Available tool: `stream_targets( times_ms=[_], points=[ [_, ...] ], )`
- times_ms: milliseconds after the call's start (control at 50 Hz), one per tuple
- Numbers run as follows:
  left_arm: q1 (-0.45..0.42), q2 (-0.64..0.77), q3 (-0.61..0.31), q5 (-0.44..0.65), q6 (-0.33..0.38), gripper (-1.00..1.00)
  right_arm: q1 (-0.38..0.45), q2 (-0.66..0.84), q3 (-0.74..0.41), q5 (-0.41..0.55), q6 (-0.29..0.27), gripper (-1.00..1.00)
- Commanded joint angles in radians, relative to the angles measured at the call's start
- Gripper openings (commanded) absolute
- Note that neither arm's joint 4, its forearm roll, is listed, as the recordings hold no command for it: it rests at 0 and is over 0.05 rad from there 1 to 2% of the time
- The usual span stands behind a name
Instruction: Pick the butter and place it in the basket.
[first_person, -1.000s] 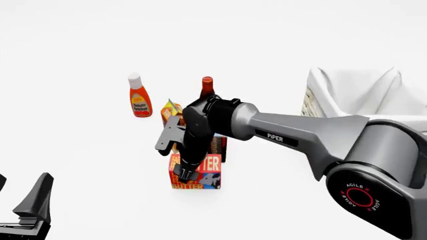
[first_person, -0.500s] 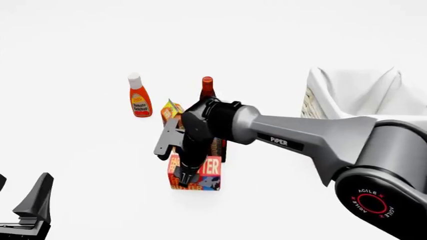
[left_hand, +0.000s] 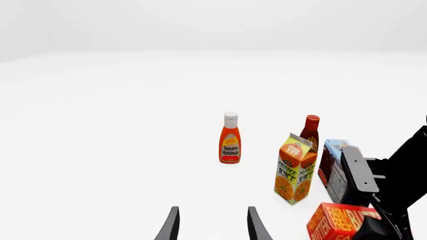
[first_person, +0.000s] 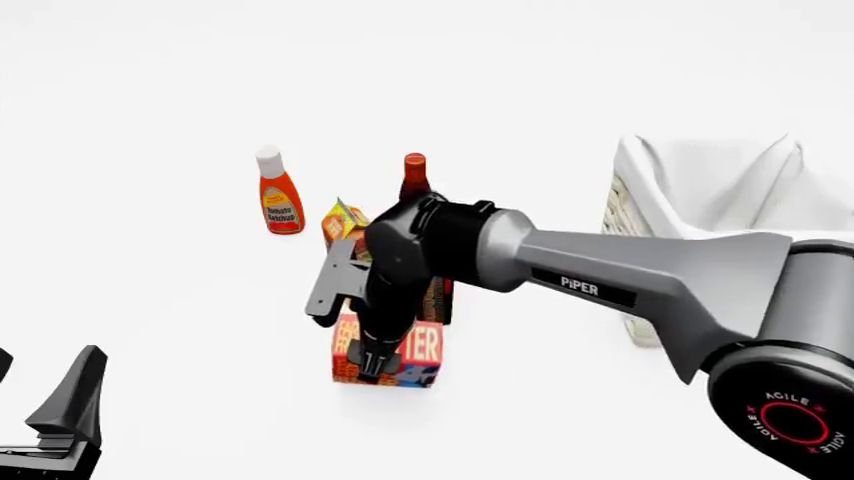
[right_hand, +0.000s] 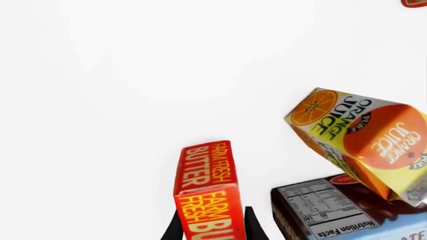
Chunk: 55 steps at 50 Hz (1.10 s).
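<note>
right gripper (first_person: 375, 362): we're seeing it clamping the butter (first_person: 406, 352) between both fingers
left gripper (left_hand: 212, 226): sitting open, holding nothing

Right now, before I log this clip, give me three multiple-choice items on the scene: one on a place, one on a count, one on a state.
1. Where is the basket in the front view?
A. Right of the groceries
B. Left of the ketchup bottle
C. Between the arms

2. How many bottles stand on the table?
A. One
B. Two
C. Four

3. What is the right end effector doing?
A. Hanging open over the basket
B. Gripping the orange juice carton
C. Straddling the butter carton

Answers:
1. A, the basket's cloth-lined wall sits at the far right.
2. B, the tomato ketchup bottle and a dark red-capped bottle are the only two.
3. C, the right wrist view shows a finger on each side of the butter carton; the orange juice carton stands apart.
</note>
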Motion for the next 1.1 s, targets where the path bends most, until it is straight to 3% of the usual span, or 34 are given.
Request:
stream_targets(
  times_ms=[20,1100],
  points=[
    [0.000,0.000,0.000,0.000,0.000,1.00,0.008,-0.048,0.013,0.003,0.008,-1.00],
    [0.000,0.000,0.000,0.000,0.000,1.00,0.001,-0.221,0.078,-0.022,0.022,-1.00]
  ],
)
